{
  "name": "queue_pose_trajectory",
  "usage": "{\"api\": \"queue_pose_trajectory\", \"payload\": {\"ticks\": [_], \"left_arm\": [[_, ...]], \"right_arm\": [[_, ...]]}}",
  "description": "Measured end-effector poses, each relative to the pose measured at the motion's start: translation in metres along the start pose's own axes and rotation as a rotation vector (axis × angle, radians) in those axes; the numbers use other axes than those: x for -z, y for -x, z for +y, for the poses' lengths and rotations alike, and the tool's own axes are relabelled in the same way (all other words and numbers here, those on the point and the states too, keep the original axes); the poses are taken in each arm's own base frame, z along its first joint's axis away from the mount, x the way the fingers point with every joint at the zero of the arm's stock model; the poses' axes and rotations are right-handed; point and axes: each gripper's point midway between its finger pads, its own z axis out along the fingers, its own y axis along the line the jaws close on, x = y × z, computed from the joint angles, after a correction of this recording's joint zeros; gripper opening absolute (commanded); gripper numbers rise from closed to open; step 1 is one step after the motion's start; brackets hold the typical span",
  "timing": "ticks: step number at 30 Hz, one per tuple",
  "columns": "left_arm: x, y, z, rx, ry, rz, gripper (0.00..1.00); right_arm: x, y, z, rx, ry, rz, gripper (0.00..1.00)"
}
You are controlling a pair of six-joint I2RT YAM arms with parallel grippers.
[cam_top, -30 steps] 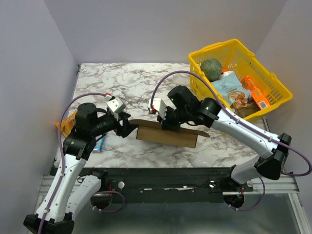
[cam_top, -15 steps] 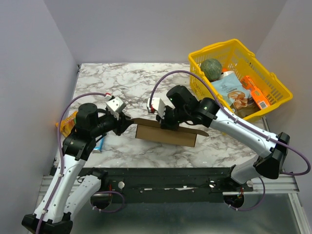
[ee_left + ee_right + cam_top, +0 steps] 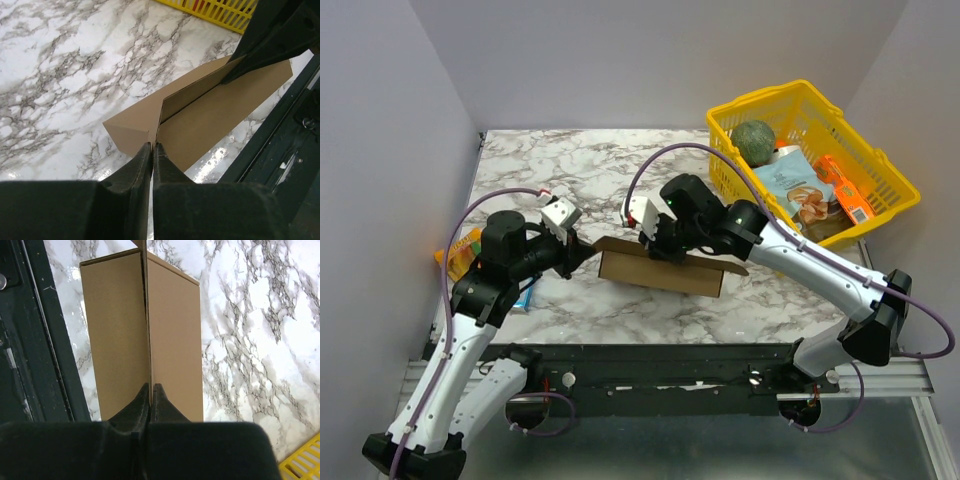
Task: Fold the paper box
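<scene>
The paper box (image 3: 665,274) is a plain brown cardboard piece held up above the marble table near its front edge, partly folded with panels upright. My left gripper (image 3: 588,247) is shut on the thin cardboard edge at the box's left corner (image 3: 152,131); its fingertips (image 3: 145,152) pinch that edge. My right gripper (image 3: 658,245) is shut on an upright panel of the box (image 3: 115,330) along its top edge, with the fingertips (image 3: 144,392) nearly touching around the sheet. In the left wrist view the right arm (image 3: 280,30) covers the box's far end.
A yellow plastic basket (image 3: 892,180) with a green ball and packets stands at the back right. A small blue-green carton (image 3: 524,295) and an orange packet (image 3: 465,245) lie under the left arm. The black frame rail (image 3: 660,360) runs along the table's front edge.
My left gripper has closed onto the box's left corner edge. The right gripper stays shut on the upright panel; the box has shifted a little.
</scene>
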Motion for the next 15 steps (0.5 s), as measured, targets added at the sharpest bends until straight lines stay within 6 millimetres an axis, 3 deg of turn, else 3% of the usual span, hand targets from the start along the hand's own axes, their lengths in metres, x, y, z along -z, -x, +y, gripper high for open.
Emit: {"api": "queue_pose_trajectory", "payload": {"ticks": [4,15], "left_arm": [[-0.005,-0.005,0.0049,0.059,0.038,0.025,0.0],[-0.0014,-0.0061,0.0077,0.25,0.13,-0.04,0.0]], "right_arm": [[-0.0039,-0.0035,-0.0026,-0.006,-0.009,0.016,0.01],[-0.0068,0.0012,-0.0093,-0.009,-0.041,-0.001,0.01]]}}
